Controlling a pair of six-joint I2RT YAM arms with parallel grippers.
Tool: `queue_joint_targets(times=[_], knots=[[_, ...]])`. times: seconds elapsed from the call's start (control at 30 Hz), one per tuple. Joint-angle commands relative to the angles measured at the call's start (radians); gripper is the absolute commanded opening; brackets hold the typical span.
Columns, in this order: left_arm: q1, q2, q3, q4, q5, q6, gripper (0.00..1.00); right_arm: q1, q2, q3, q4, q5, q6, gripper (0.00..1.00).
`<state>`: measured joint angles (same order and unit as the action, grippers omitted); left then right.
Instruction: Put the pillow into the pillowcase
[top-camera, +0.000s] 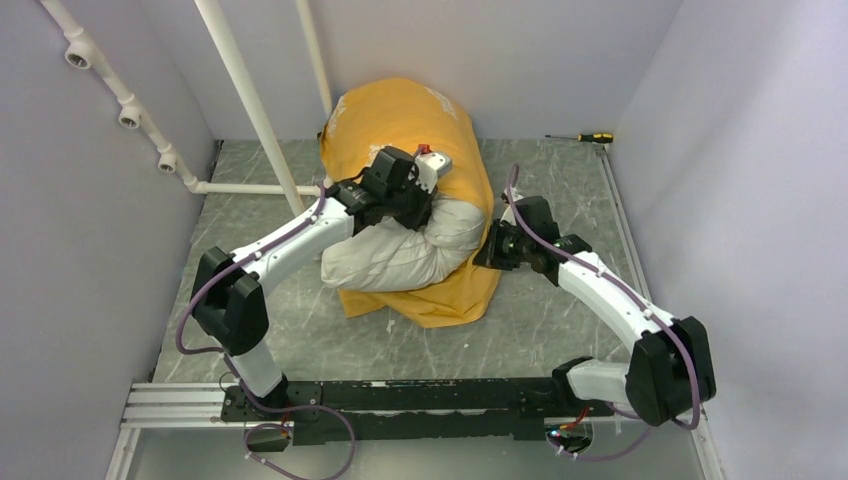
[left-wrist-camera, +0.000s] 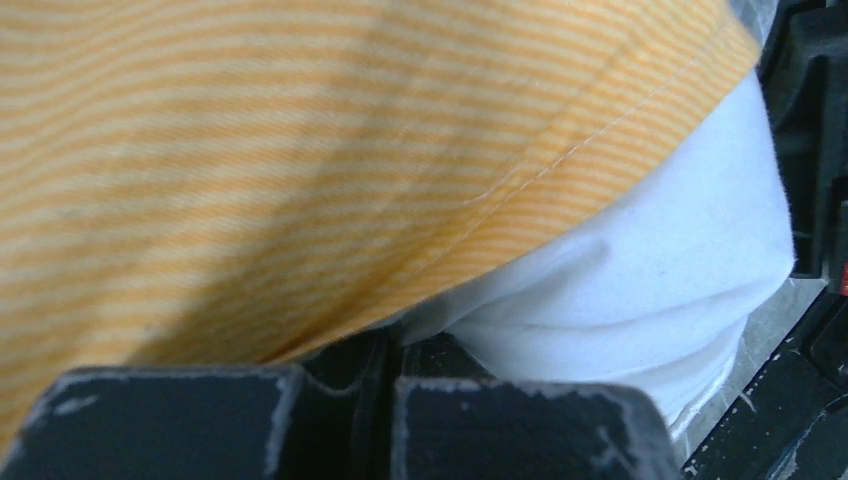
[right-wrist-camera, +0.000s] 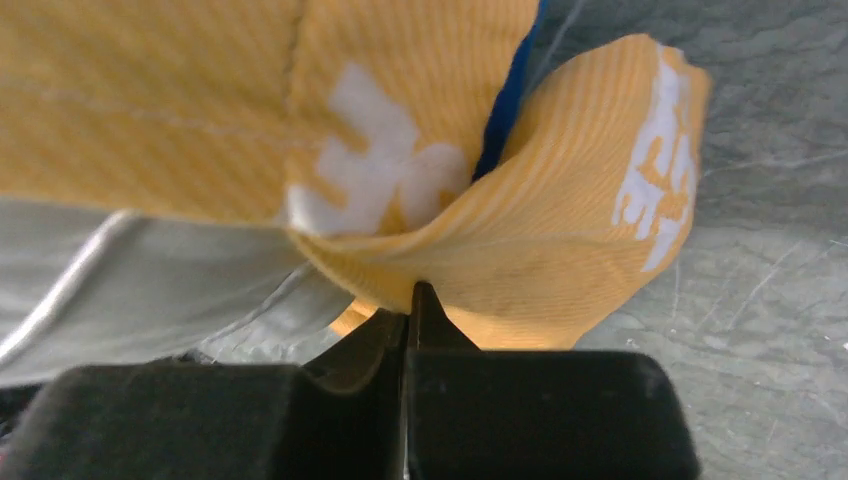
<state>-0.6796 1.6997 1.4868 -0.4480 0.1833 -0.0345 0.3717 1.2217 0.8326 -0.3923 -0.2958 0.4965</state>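
Note:
The yellow-orange pillowcase (top-camera: 400, 120) lies at the back middle of the table, its open end facing me. The white pillow (top-camera: 400, 255) sticks out of that end, bunched up, with yellow cloth under it. My left gripper (top-camera: 418, 205) is over the case's mouth. In the left wrist view it (left-wrist-camera: 395, 340) is shut, with the striped hem of the pillowcase (left-wrist-camera: 250, 150) and the pillow (left-wrist-camera: 650, 270) meeting at its tips. My right gripper (top-camera: 490, 250) is at the case's right edge. It (right-wrist-camera: 413, 295) is shut on a fold of the pillowcase (right-wrist-camera: 520, 260), beside the pillow (right-wrist-camera: 130, 290).
A yellow-handled screwdriver (top-camera: 585, 137) lies at the back right by the wall. White pipes (top-camera: 250, 100) cross the back left, one running low along the table there. Grey walls close three sides. The arms' base rail (top-camera: 400, 395) runs along the near edge.

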Motion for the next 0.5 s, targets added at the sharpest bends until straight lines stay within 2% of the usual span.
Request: queue_joint_targets(times=[0.0,0.3,0.47], knots=[[0.082,-0.018,0.046,0.075,-0.154,0.003,0.0,0.032,-0.004,0.082,-0.006,0.104,-0.008,0.0],[0.084,0.1,0.093,0.101,-0.261,0.005,0.0,0.009,-0.288,0.07,-0.167,-0.164,-0.063,0.0],[0.086,0.148,0.122,0.146,-0.319,0.004,0.0,0.008,-0.355,0.064,-0.203,-0.293,-0.109,0.0]])
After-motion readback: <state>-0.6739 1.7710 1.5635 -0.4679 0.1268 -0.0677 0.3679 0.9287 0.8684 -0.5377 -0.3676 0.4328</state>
